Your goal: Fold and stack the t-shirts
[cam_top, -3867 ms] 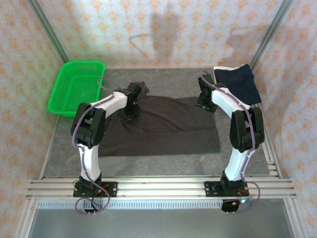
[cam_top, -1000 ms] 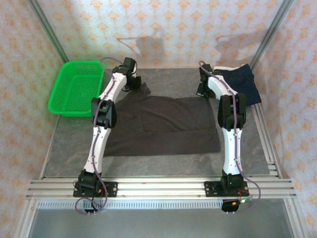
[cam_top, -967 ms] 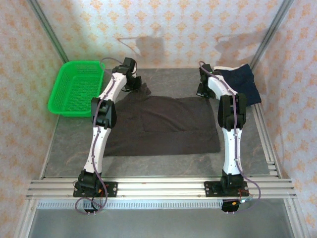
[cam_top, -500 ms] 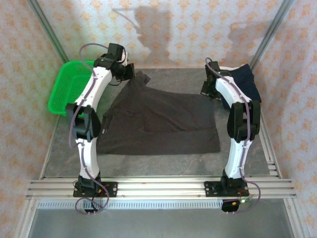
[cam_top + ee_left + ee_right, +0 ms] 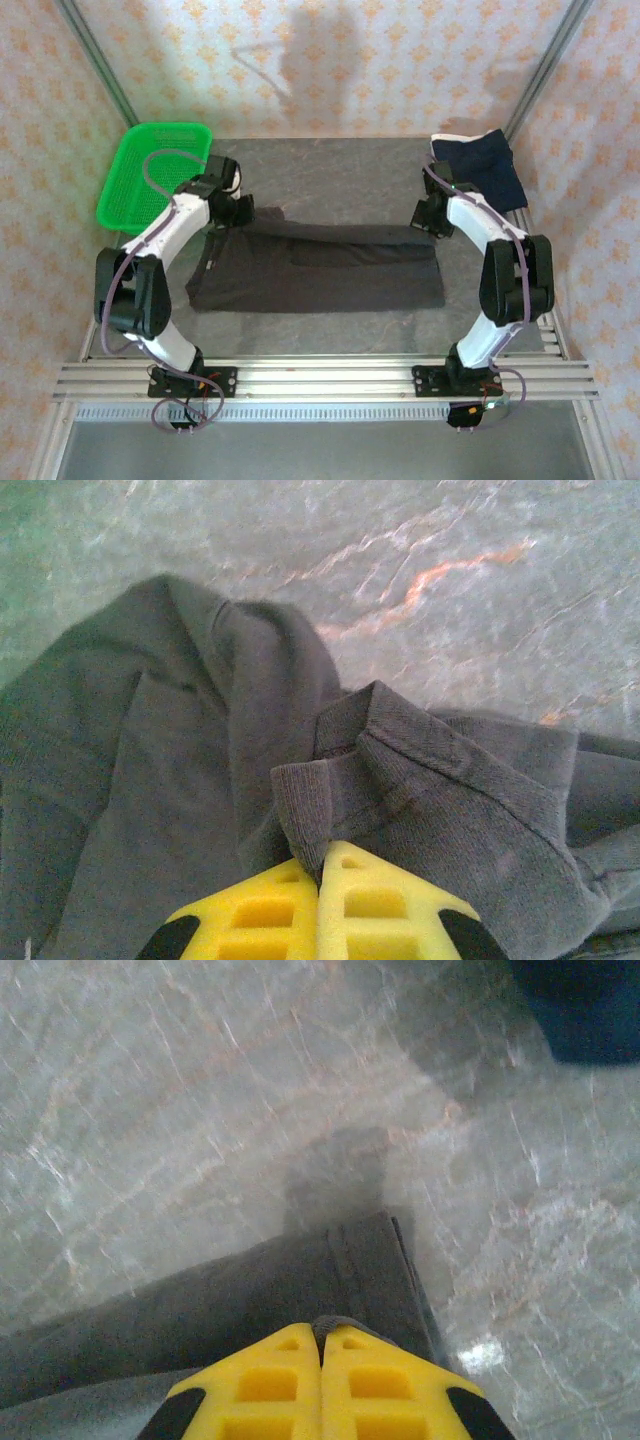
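L gripper (image 5: pixel 320 860) & R gripper (image 5: pixel 320 1334) both clamped on dark t-shirt (image 5: pixel 320 272); elbows bent, wrists seemingly low.

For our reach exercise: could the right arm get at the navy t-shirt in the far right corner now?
Probably not yet. The navy t-shirt lies just beyond the right pincer with nothing between, but that pincer is shut on the charcoal t-shirt and would have to let go first.

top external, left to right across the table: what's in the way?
green basket → left gripper, pinching the dark t-shirt's left end → dark t-shirt → right gripper, pinching its right end → navy t-shirt
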Robot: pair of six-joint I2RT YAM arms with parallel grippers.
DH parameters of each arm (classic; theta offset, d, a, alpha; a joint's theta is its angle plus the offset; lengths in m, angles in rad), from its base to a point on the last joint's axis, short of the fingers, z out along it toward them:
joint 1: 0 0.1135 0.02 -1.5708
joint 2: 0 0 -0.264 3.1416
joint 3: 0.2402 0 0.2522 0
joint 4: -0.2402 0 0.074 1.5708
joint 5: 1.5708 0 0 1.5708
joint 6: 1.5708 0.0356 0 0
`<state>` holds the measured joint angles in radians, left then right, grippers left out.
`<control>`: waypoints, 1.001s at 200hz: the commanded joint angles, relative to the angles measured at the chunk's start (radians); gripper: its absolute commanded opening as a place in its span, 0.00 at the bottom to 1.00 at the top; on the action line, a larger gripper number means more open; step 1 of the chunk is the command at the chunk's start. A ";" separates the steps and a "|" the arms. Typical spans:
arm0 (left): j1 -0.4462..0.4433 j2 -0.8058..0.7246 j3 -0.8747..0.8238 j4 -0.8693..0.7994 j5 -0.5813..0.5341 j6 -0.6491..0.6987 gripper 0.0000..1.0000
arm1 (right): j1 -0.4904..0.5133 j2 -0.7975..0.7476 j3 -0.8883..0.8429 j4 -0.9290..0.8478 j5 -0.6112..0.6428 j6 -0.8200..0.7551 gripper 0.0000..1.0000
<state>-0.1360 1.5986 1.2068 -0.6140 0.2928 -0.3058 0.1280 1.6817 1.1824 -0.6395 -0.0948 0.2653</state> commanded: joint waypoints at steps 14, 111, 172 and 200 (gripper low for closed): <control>-0.023 -0.131 -0.137 0.082 -0.084 -0.046 0.00 | 0.001 -0.033 -0.072 0.040 0.041 0.013 0.00; -0.096 -0.256 -0.386 0.132 -0.074 -0.193 0.26 | 0.001 -0.093 -0.138 -0.037 0.025 0.050 0.31; -0.096 -0.237 -0.283 0.094 -0.085 -0.166 0.68 | 0.001 -0.067 -0.116 -0.034 0.049 0.081 0.46; -0.096 -0.080 -0.194 0.082 -0.063 -0.123 0.72 | 0.001 -0.039 -0.100 -0.025 0.034 0.087 0.47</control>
<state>-0.2295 1.4078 0.9398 -0.5049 0.2279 -0.4717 0.1280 1.6138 1.0576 -0.6468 -0.0799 0.3336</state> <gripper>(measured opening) 0.715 0.470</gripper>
